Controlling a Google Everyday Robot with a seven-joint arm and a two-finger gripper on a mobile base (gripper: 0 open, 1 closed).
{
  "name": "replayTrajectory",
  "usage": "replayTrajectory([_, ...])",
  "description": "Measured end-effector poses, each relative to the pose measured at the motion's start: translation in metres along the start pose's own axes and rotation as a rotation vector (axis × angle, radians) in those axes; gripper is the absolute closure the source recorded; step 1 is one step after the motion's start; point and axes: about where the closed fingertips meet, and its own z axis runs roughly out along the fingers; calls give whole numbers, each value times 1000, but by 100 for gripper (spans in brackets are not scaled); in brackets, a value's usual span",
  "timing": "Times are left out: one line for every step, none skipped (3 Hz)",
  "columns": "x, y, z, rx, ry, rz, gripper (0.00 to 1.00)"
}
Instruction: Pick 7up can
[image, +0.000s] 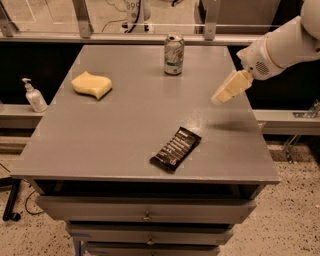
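Note:
The 7up can stands upright near the far edge of the grey table, a little right of centre. It has a pale body with green and red markings and a silver top. My gripper comes in from the right on a white arm and hangs above the table's right side, to the right of the can and nearer to me, well apart from it. It holds nothing.
A yellow sponge lies at the far left of the table. A black snack packet lies near the front centre. A hand-sanitiser bottle stands on a ledge left of the table. A rail runs behind the table.

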Motion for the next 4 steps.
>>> replayTrajectory([0, 0, 0, 0, 0, 0, 0])
replayTrajectory([-5, 1, 1, -5, -27, 28, 0])
replayTrajectory([-20, -6, 23, -22, -161, 123, 0])
replayTrajectory([-49, -24, 58, -31, -347, 211, 0])
